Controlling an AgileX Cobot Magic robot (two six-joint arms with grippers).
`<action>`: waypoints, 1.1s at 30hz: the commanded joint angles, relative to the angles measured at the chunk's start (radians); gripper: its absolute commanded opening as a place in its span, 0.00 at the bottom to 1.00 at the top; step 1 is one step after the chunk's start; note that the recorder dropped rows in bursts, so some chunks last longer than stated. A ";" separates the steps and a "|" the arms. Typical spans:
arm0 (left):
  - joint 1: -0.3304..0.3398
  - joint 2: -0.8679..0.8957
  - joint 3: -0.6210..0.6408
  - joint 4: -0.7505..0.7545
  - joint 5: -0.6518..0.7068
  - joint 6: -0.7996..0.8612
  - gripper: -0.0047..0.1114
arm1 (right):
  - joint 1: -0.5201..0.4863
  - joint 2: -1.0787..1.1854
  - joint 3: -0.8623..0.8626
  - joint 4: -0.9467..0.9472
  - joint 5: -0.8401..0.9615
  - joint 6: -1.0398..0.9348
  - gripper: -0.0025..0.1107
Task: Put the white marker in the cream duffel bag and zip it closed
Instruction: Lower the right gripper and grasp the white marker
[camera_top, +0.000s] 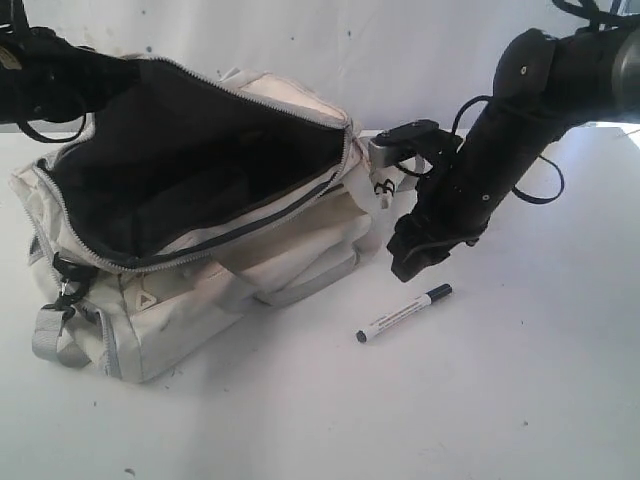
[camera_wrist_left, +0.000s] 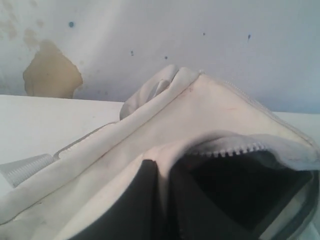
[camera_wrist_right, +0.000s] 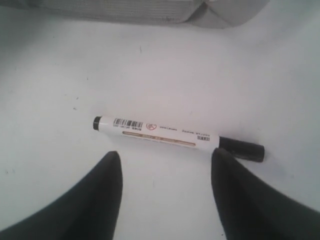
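My exterior feed is bright and flat, evenly lit: the white bench (camera_top: 500, 420) glares near the upper right edge, while the mouth of the soft cream fabric duffel bag (camera_top: 295, 238) sinks to near black. The slim white-barrelled marker (camera_top: 403, 313) throws only a faint shadow. Both wrist feeds are soft; the right arm's black fingers (camera_wrist_right: 100, 200) blur close to the lens.

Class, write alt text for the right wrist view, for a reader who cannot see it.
A white marker with a dark cap lies flat on the white table, just beyond the two dark fingers of the open right gripper, which holds nothing. An edge of the cream duffel bag shows past the marker.
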 joint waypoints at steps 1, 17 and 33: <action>0.005 -0.003 -0.028 -0.014 -0.039 -0.105 0.04 | -0.005 0.022 0.005 0.020 0.017 -0.210 0.47; 0.005 0.039 -0.106 -0.052 -0.055 -0.182 0.04 | -0.005 0.142 0.005 0.031 -0.025 -0.695 0.44; 0.005 0.050 -0.106 -0.052 -0.037 -0.180 0.04 | -0.005 0.206 0.005 0.000 -0.078 -0.702 0.38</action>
